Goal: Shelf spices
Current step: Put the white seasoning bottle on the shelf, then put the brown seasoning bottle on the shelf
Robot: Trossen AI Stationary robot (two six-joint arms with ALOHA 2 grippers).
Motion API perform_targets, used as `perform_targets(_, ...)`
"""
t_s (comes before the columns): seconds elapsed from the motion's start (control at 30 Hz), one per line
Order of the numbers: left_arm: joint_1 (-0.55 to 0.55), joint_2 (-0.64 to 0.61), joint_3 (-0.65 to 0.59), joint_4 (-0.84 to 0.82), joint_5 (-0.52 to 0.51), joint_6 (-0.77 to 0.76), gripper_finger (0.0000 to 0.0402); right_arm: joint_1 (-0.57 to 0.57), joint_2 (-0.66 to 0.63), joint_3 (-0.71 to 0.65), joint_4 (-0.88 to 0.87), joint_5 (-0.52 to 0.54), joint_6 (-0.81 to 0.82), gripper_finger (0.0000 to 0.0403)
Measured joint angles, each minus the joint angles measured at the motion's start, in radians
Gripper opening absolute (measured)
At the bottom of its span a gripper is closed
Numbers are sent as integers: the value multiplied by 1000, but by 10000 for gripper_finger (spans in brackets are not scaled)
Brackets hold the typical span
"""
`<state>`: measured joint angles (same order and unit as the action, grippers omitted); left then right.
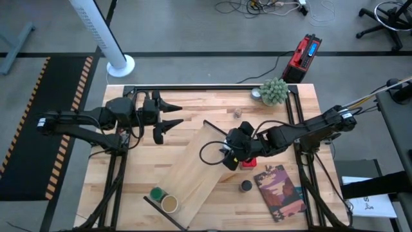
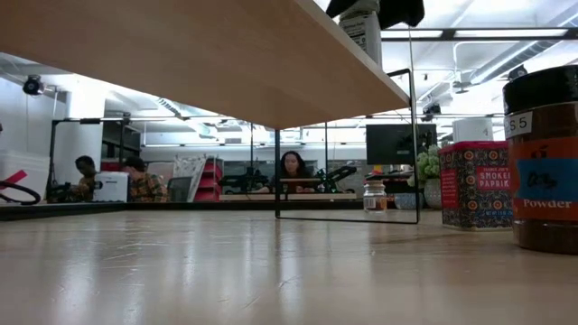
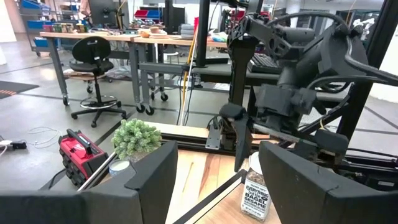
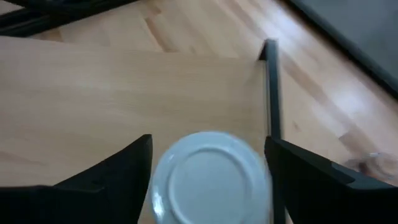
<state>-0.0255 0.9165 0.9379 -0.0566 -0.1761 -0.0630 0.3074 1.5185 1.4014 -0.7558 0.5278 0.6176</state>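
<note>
Round white-lidded jar over plywood shelf

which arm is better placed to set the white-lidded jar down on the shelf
Right. Its end effector already has the white-lidded jar between its fingers, above the shelf near its railed end. The left end effector is open and empty, off beyond the board's far side.

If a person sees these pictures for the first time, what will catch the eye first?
Probably the right end effector, holding a white-topped jar over the shelf, the pale board lying diagonally across the table. Next, the left end effector, open and idle over the table's far left part. Then the fuzzy green plant at the far right corner.
</note>
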Motion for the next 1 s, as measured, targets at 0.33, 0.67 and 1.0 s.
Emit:
perform_targets(0.33,0,0,0,-5,0,2,215,21,0,105,-45,30,-48,291)
perform_targets(0.67,-1,0,0,-21,1,-4,215,33,-63,176,-116,159,-194,306)
perform_targets(1.0,-24,0,0,1,2,-2,215,-73,-187,107,-236,309,-270,278)
